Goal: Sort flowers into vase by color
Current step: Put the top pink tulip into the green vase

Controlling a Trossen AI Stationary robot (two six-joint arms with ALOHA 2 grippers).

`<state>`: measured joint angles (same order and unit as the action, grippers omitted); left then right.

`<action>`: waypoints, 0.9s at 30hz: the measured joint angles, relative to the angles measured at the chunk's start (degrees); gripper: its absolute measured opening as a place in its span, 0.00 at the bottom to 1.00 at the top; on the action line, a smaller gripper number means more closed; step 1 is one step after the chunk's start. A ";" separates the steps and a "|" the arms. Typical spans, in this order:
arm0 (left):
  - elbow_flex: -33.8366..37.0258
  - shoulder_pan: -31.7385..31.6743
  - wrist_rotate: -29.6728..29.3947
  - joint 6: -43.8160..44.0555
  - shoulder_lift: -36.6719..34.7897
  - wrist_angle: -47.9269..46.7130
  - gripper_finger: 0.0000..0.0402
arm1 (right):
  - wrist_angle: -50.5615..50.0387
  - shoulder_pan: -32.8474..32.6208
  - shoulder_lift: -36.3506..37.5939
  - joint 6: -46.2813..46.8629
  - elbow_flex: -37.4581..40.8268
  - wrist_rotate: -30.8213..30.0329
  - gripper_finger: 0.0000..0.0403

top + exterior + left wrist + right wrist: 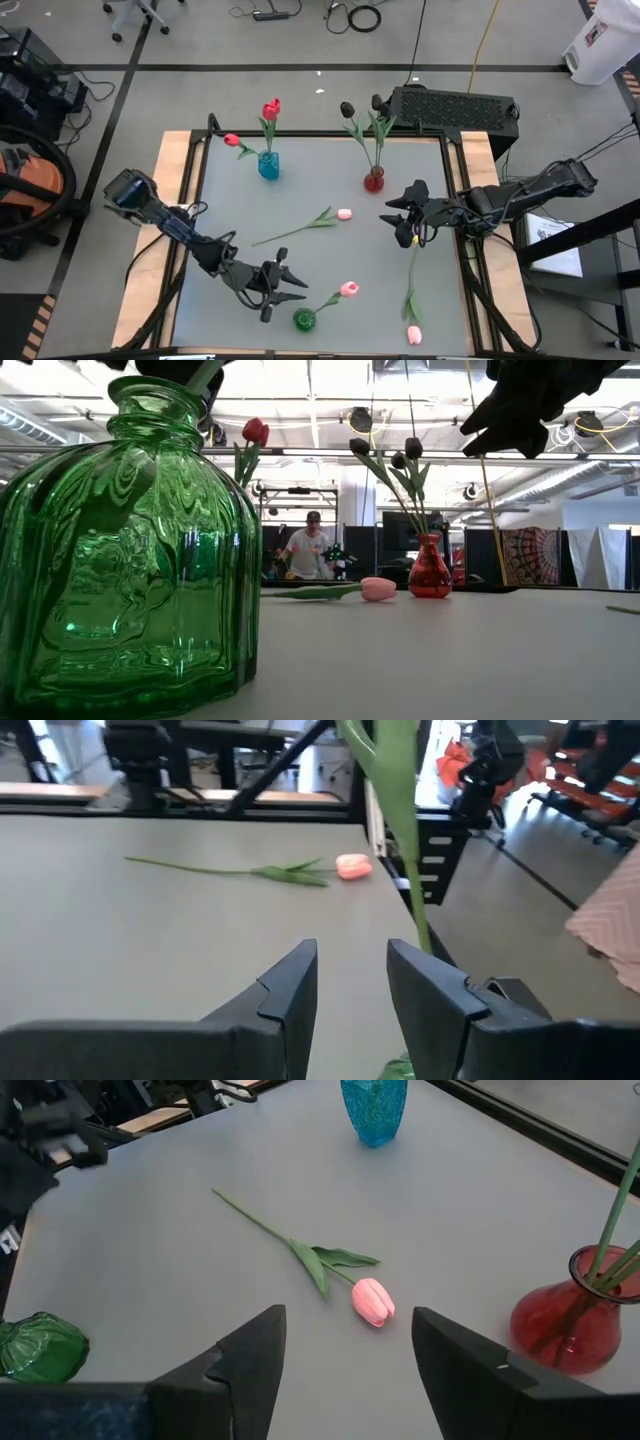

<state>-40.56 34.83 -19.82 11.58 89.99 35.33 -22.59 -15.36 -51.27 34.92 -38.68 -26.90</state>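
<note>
A green vase point(304, 320) near the table's front edge holds one pink tulip point(349, 289) by its stem point(400, 820). My left gripper point(296, 285) is open just left of that vase; the stem passes beside one finger point(430, 990), not between the fingers. A second pink tulip point(345, 213) lies flat mid-table and also shows in the right wrist view point(372, 1301). A third point(413, 333) lies at the front right. My right gripper point(390, 212) hovers open and empty right of centre. Red tulips point(272, 108) stand in a blue vase point(268, 165), black tulips point(347, 108) in a red vase point(374, 180).
The third pink tulip's stem point(412, 285) runs along the table's right side below my right gripper. A dark box point(455, 108) sits behind the far right corner. A person point(313, 545) stands far off in the room. Bare tabletop lies at the left point(225, 215).
</note>
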 joint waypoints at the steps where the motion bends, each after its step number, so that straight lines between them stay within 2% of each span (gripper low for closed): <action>1: 0.00 0.02 -0.46 0.03 -0.97 -0.89 0.32 | 0.00 0.00 -0.02 0.00 0.00 0.00 0.52; 11: 0.00 0.02 -6.00 0.17 -12.44 -15.33 0.32 | 0.00 0.00 0.00 0.00 0.00 0.00 0.52; 19: 0.00 -0.63 -6.37 3.14 -21.54 -25.43 0.32 | 0.01 0.00 0.00 -0.01 0.00 -0.01 0.52; 27: -1.37 -3.12 -6.57 6.13 -28.63 -30.57 0.32 | 0.02 0.00 0.00 0.00 0.00 -0.02 0.52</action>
<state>-41.92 31.71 -26.39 17.71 61.36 4.76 -22.57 -15.35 -51.27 34.92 -38.68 -26.92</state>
